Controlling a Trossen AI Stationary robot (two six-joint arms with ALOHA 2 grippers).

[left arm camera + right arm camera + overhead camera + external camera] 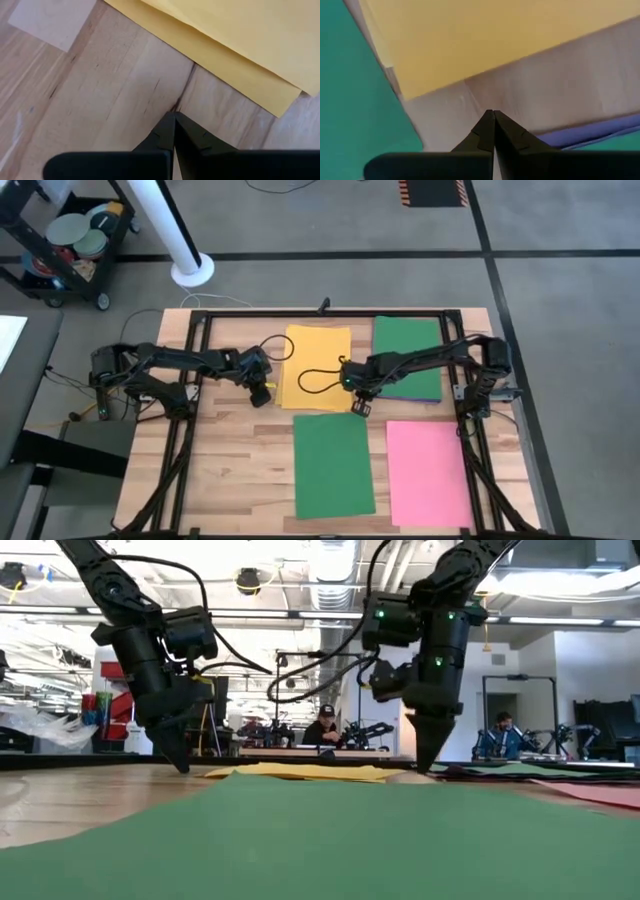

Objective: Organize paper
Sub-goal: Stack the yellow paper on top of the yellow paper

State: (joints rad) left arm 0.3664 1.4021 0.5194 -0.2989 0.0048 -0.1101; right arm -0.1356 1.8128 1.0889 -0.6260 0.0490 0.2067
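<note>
Behind the wooden table [240,470] a workshop w/ benches is showing, and two people are sitting at desks far off. I'm working w/ both arms low over the boards. My left gripper [261,396] is hovering just off the yellow stack [316,366] at its 8 o'clock corner, jaws pressed together, holding nothing. My right gripper [360,406] is hanging at the stack's 4 o'clock corner, jaws likewise together and empty. A green sheet [333,465] is lying at 6 o'clock of the yellow, a pink sheet [427,472] beside it, and a green-over-purple pile [408,358] at 3 o'clock. Looks like I'm bracketing the yellow stack to square it; next I'm probably needing both tips on its edges, nudging inward evenly w/o buckling the top sheet.
</note>
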